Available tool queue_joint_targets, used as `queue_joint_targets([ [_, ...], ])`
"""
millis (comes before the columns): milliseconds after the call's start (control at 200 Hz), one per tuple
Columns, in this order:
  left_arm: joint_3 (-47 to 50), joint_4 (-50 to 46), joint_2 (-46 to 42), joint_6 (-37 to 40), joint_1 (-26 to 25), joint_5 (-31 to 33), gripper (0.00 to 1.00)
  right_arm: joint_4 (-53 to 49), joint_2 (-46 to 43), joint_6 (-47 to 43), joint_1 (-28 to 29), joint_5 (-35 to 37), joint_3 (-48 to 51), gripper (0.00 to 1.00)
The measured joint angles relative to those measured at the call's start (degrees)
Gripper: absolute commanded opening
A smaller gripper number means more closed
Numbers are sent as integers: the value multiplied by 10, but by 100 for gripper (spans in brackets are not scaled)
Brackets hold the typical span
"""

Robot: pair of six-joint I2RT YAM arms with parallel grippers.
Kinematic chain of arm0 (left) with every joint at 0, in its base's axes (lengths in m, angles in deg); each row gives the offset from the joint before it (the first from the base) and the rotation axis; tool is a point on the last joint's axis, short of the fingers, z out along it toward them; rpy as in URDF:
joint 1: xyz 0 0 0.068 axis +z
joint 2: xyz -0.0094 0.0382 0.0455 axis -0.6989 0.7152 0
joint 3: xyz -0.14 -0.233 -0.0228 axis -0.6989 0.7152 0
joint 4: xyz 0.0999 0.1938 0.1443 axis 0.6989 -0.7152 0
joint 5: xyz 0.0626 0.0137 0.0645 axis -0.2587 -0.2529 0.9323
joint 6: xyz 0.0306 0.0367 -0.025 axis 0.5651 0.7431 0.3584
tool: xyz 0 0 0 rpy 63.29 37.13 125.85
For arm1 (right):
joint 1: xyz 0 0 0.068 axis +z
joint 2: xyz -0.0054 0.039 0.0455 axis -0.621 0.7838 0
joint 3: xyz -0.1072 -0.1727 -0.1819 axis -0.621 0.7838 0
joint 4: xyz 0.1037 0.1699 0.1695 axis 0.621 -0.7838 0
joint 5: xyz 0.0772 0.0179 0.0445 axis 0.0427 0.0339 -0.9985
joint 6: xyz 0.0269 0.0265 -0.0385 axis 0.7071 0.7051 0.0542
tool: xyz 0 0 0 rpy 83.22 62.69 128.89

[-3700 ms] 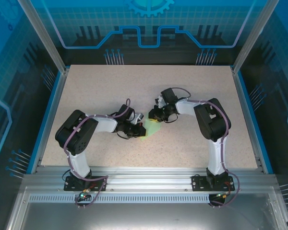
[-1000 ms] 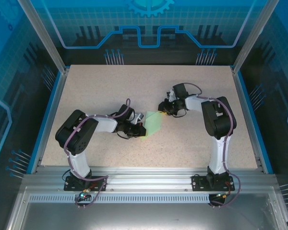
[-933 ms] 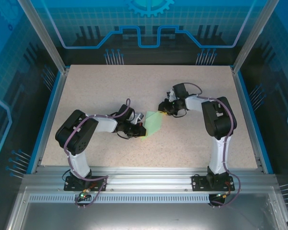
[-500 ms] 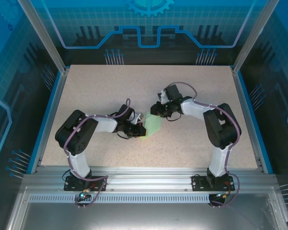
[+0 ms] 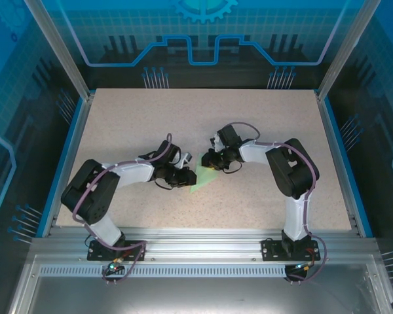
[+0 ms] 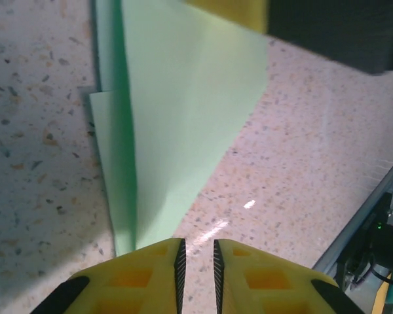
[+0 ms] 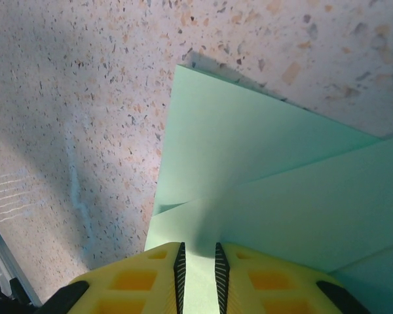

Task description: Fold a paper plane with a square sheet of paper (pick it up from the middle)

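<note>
Both arms are in over the middle of the table [image 5: 268, 124], wrists nearly meeting. The sheet of paper [image 5: 201, 179] lies flat on the speckled top between them, pale mint green and already partly folded, with one layer lapped over another.

On my left wrist camera, the left gripper [image 6: 196, 258] is down low at the near tip of the paper. Its yellow fingers [image 6: 141, 271] are only a thin slit apart, and I see bare tabletop through that slit, so nothing is pinched. The paper's point runs under the edge of one finger.

On the right wrist camera, the right gripper [image 7: 196, 261] is just as narrow. Green shows through its gap, so its tips sit right over the folded layers. I can't tell from here whether they press on the paper or only hover above it. A sharp corner of the lower layer juts out ahead of the fingers.
</note>
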Motion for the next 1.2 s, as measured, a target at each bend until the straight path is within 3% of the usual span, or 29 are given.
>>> queue_joint_targets([
  [360,-76,-12,47,8,0,0,17,1,0,0,0,-1,0,25],
  [700,-81,-19,98,20,0,24,12,-11,-9,-1,0,3,0,28],
  [1035,-73,-20,94,27,0,26,17,-51,-150,0,0,54,51,37],
  [1200,-79,-27,84,31,0,26,19,-51,-167,14,0,65,103,43],
])
